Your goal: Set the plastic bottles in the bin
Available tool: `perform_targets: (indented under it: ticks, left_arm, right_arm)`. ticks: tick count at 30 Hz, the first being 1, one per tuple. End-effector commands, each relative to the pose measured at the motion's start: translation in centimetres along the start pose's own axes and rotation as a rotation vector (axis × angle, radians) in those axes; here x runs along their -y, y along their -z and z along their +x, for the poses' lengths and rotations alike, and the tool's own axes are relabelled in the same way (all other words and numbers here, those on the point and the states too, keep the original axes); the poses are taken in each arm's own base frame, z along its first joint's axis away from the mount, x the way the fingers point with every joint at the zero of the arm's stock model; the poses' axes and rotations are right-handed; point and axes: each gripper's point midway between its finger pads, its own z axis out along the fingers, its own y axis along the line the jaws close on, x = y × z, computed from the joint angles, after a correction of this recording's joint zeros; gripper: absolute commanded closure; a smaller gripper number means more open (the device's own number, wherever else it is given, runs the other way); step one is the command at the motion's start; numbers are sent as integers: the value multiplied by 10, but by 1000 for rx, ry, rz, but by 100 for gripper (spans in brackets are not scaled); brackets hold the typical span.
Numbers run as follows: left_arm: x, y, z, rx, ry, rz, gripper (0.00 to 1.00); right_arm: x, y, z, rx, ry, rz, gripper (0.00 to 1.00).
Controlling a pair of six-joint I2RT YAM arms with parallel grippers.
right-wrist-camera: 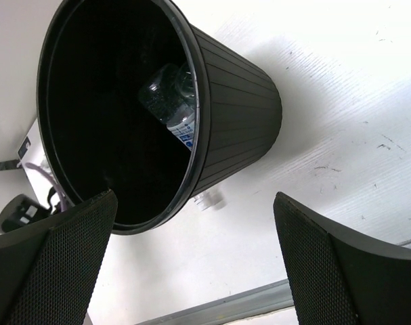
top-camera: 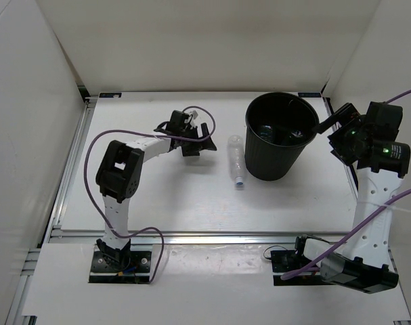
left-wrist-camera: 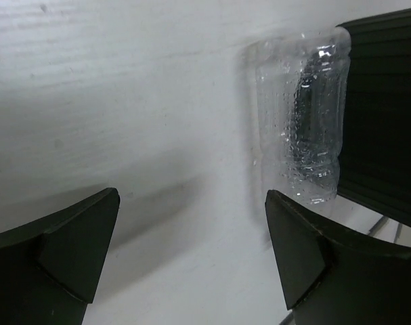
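Middle of the white bench (top-camera: 158, 203), just left of the large round black plastic bin (top-camera: 273, 162): plain clear blue-capped plastic bottle (top-camera: 237, 160) lying on its side close against the bin wall, not yet binned. Left fingers (top-camera: 202, 139) spread wide, empty, low beside it, likely lined up for a pinch across the body. Right fingers (top-camera: 330, 126) also wide apart, holding nothing, parked at the bin's right rim, probably to stay clear of the drop. Inside the bin, clear blue-labelled bottle (right-wrist-camera: 171, 101) already down

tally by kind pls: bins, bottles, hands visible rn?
Bin: 1
Bottles: 2 visible, clear bottle outside, blue-labelled bottle inside; any more inside cannot be told
Hands: 2, left hand, right hand, both open
Total: 5
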Motion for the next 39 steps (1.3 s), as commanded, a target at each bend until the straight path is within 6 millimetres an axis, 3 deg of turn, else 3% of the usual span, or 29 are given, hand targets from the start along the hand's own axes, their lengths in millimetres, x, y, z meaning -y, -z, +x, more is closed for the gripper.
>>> perform_targets:
  ticks: [1, 7, 13, 17, 22, 25, 26, 27, 29, 30, 32, 36, 37, 38, 39]
  left_arm:
    - [45, 20, -27, 64, -21, 119, 0]
    - [58, -11, -10, -9, -22, 156, 0]
    - [89, -35, -2, -68, 1, 234, 0]
    - [87, -53, 8, -115, 31, 247, 0]
    - [95, -62, 15, -162, 53, 290, 0]
    - [109, -66, 25, -232, 51, 368, 11]
    - [111, -66, 28, -254, 50, 390, 27]
    - [116, -60, 33, -289, 48, 428, 36]
    - [108, -55, 38, -307, 67, 419, 49]
    - [110, -42, 31, -289, 67, 423, 52]
    - [97, -32, 35, -295, 95, 399, 56]
    - [79, 11, 3, -198, 146, 349, 59]
    - [74, 36, -25, -109, 166, 324, 59]
    - [56, 49, -36, -71, 199, 288, 63]
    - [63, 59, -42, -45, 188, 286, 65]
  right_arm:
    - [-10, 12, -8, 32, 44, -41, 0]
    - [-9, 19, -9, 38, 62, -33, 0]
    - [-6, 22, -11, 30, 69, -3, 0]
    - [-11, 26, -14, 34, 80, -17, 0]
    - [-8, 23, -12, 18, 86, -6, 0]
    - [-6, 20, -10, 8, 84, 1, 0]
    - [-7, 21, -9, 2, 84, -8, 0]
    - [-5, 18, -6, -9, 82, 0, 0]
    - [-6, 12, -3, -32, 70, -9, 0]
    - [-4, 9, 0, -42, 59, -2, 0]
    - [-6, 5, -1, -40, 49, -15, 0]
    - [-2, -6, 5, -44, 28, -24, 0]
    - [3, -13, 11, -63, 11, -10, 0]
    - [4, -14, 9, -50, -5, -11, 0]
    - [7, -16, 12, -59, -7, -4, 0]
